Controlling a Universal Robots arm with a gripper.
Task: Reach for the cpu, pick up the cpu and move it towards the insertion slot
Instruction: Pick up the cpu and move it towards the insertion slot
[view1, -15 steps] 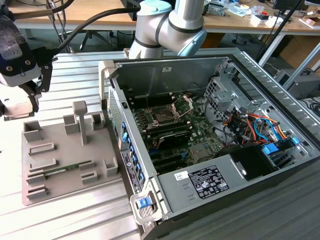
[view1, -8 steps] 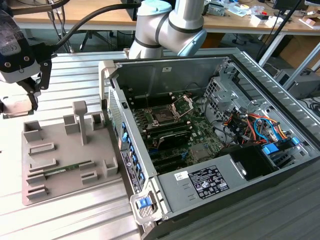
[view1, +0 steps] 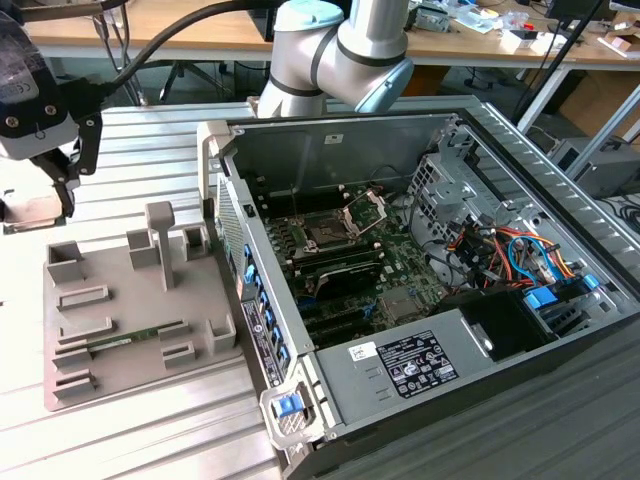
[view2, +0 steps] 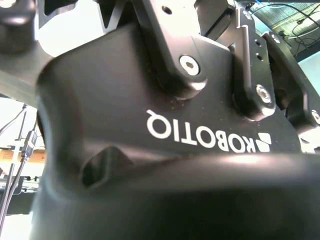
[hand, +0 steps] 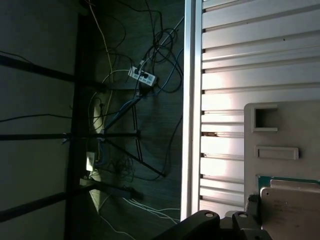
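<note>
In the exterior view my gripper (view1: 55, 205) hangs at the far left, above the ribbed table and just beyond the grey fixture's corner. Its black fingers (view1: 66, 180) come down onto the cpu (view1: 28, 212), a pale flat square that sits level at the fingertips and looks lifted off the surface. In the first wrist view the cpu (hand: 292, 205) shows its pale top and a green edge, right against the fingers (hand: 240, 219). The insertion slot (view1: 328, 232), a dark square socket with its silver frame swung open, lies on the motherboard near the exterior view's middle. The gripper's black body (view2: 150, 100) fills the second wrist view.
A grey fixture (view1: 130, 300) with pockets, posts and a green memory stick (view1: 135, 338) lies between the gripper and the open computer case (view1: 330, 140). The case's near wall (view1: 250, 290) stands upright. Past the table's edge (hand: 190, 125) the floor holds cables (hand: 140, 80).
</note>
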